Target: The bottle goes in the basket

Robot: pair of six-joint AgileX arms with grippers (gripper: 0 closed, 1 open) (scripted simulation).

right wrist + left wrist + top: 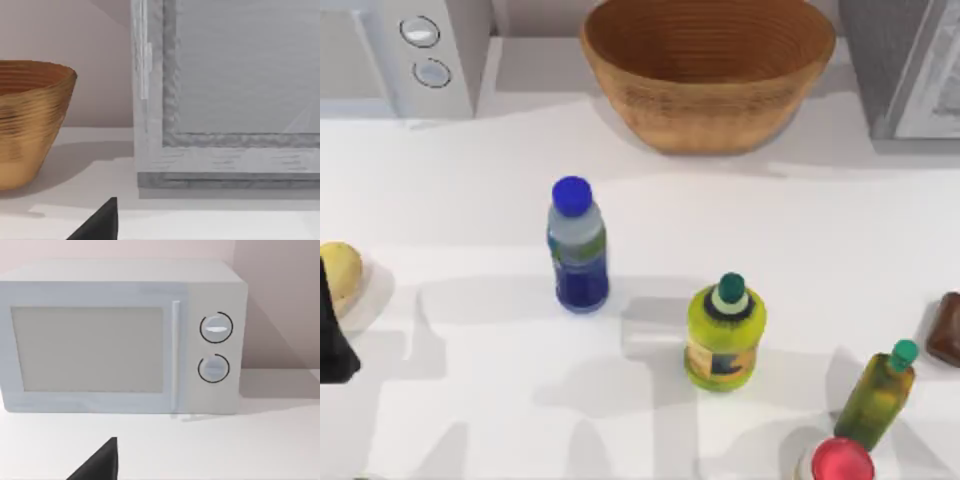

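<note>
Near the desk's (470, 400) front edge stand two green-capped bottles, the bottle (578, 246) stands upright mid-desk, the basket (708, 70) sits at the back edge, and I cannot tell whether either hand is open or closed.

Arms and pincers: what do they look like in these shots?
Little to go on. The left arm appears in the top view as a plain matte black angular shape at the table's left edge. Each wrist view has a black wedge-shaped part at its lower edge, left pincer and right pincer. No cables, markings or colour accents are visible.
</note>
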